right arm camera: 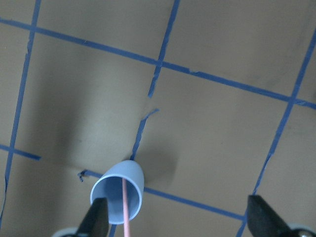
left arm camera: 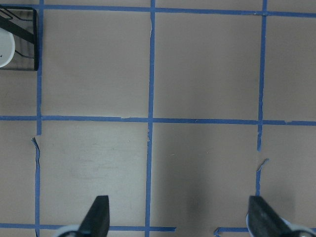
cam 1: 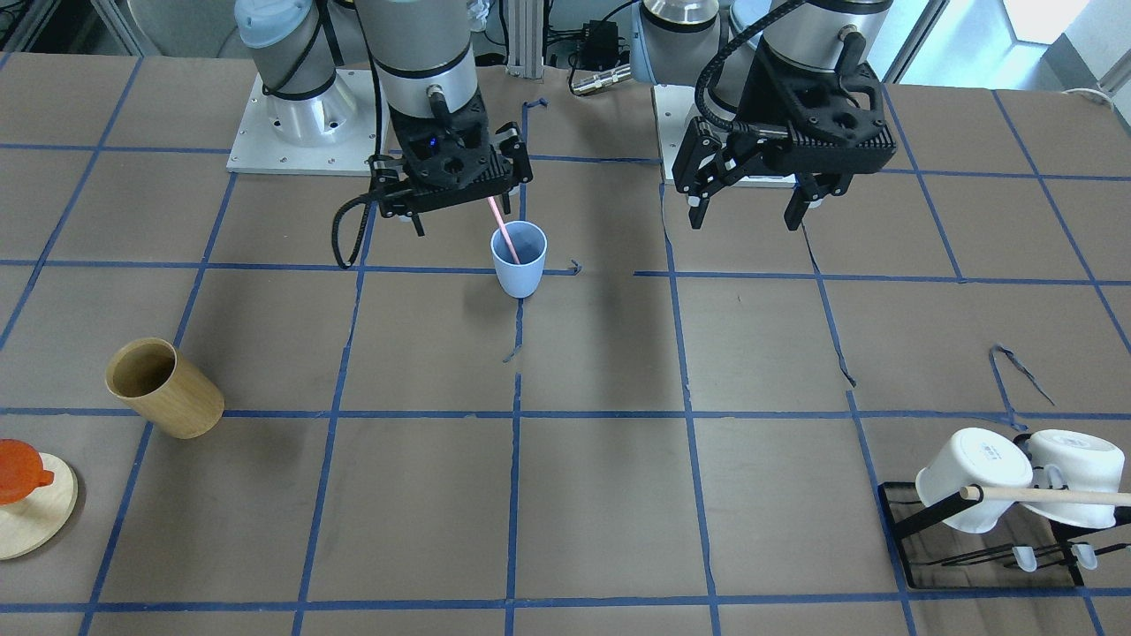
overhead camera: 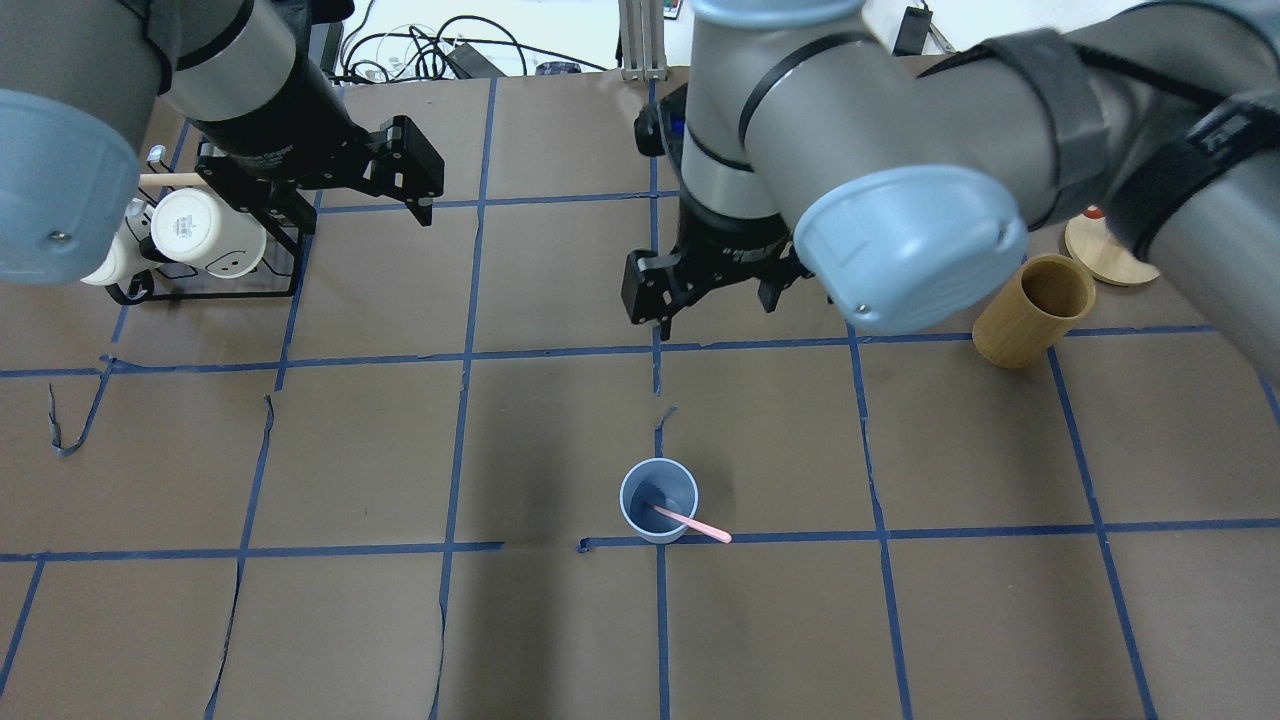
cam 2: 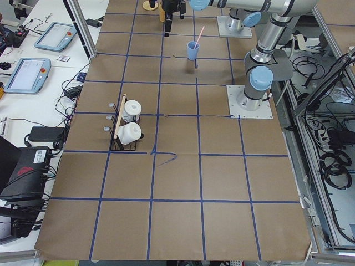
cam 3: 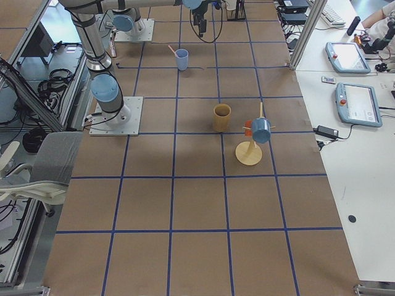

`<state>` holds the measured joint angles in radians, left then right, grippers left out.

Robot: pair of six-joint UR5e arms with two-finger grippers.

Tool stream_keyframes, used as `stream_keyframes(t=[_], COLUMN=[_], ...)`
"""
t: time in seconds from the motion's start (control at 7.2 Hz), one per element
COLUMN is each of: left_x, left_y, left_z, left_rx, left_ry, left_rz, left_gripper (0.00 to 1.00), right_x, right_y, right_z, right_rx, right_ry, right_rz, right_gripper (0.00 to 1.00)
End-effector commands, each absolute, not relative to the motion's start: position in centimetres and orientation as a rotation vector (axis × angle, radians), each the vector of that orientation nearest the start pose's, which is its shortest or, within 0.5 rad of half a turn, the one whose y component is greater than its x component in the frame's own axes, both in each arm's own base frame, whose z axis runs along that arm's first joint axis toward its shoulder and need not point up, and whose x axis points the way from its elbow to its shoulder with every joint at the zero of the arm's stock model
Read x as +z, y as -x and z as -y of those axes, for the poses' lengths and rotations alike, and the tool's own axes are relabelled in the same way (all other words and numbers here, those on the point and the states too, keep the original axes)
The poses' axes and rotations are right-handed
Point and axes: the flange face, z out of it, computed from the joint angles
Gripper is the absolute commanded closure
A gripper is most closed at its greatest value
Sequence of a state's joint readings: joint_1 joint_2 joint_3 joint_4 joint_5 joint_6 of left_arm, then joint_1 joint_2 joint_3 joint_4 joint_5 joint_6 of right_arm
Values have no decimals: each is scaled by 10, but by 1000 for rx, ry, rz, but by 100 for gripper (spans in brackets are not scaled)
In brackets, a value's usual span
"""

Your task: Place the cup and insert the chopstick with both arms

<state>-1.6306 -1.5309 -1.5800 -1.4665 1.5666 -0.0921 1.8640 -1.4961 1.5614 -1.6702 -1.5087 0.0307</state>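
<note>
- Cup (overhead camera: 645, 480): upright; chopstick (overhead camera: 700, 526) inside, leaning toward 4 o'clock in the overhead view.
- Right gripper (overhead camera: 712, 305): fingers apart, empty, at the cup's 12 o'clock.
- Left gripper (cam 1: 747, 216): fingers apart, empty.

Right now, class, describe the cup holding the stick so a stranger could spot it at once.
On the brown table gridded with blue tape, look near the middle. A small pale blue cup stands there with a pink chopstick leaning in it; the tan wooden cup is empty and the white mugs sit racked.
</note>
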Motion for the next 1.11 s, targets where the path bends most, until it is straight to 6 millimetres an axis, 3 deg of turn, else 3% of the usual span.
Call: stream_keyframes(t=[0.0,0.28,0.83,0.97], left_x=[514,514,514,514], left_y=[163,162,162,162], left_z=[478,478,478,478], left_rx=[-212,-212,-209,-212], left_ry=[50,50,50,50], left_rz=[-3147,-3147,-3147,-3147], left_gripper=[0,0,0,0], right_x=[512,530,529,532], right_y=[-196,-146,-134,-129], right_z=[509,511,500,484], right_rx=[-192,-238,-138,-56], right_ry=[216,89,84,75], right_rz=[-3066,-3087,-3102,-3136], right_gripper=[0,0,0,0])
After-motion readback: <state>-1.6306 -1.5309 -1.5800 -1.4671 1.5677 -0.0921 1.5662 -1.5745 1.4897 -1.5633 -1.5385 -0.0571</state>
